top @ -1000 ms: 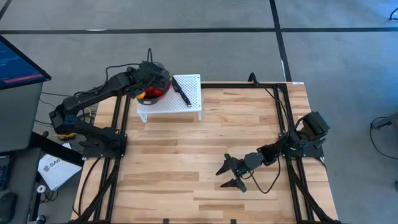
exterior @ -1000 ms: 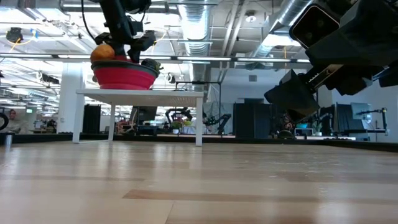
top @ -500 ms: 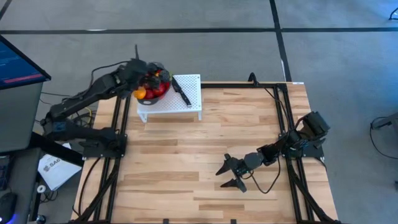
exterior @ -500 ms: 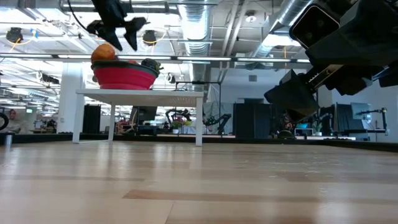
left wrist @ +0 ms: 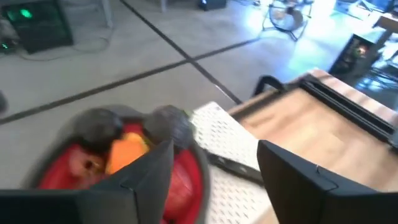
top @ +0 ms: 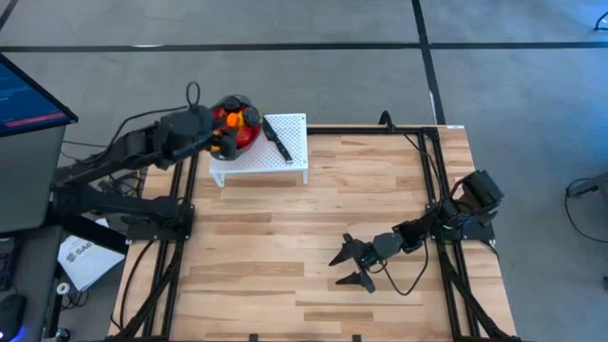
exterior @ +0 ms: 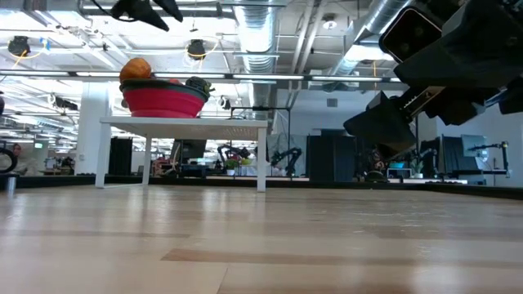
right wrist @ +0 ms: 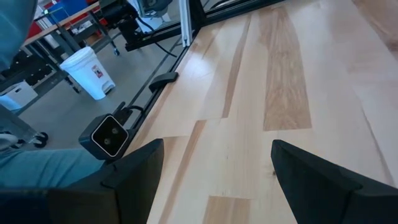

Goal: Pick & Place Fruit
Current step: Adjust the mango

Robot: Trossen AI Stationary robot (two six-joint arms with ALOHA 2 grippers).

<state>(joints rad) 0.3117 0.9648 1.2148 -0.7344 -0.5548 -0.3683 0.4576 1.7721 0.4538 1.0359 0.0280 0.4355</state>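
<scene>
Now fruit (top: 234, 124) in bowl (left wrist: 186, 171), left fingers (left wrist: 149, 171) above, empty

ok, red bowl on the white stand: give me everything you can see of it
The red bowl is round with a grey rim, looks like soft plastic or silicone, and stands upright on the left end of the white perforated stand at the table's far-left corner. It is heaped above the rim with toy fruit: orange, red and dark pieces. A black-handled knife lies on the stand to its right, apart from it. The left gripper hangs open above and beside the bowl, not touching it.
</scene>
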